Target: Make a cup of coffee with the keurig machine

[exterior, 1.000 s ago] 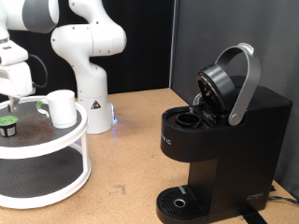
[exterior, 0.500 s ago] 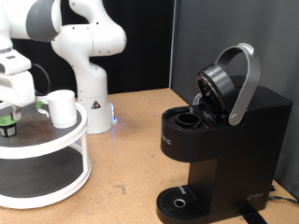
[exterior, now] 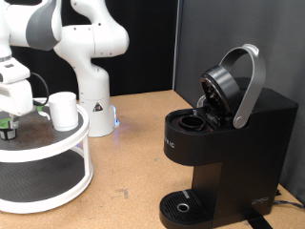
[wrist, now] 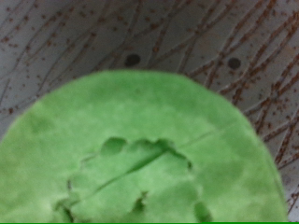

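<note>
Gripper lowered over green-topped pod on white stand, beside cup; finger state impossible to tell, apparently unclosed.

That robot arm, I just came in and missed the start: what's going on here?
The claw is down over the green-topped pod at the exterior view's left edge, on the top tier of the round white stand. The cup stands beside it, untouched. The keurig machine sits at the right with its lid raised and nothing on its drip tray.
</note>
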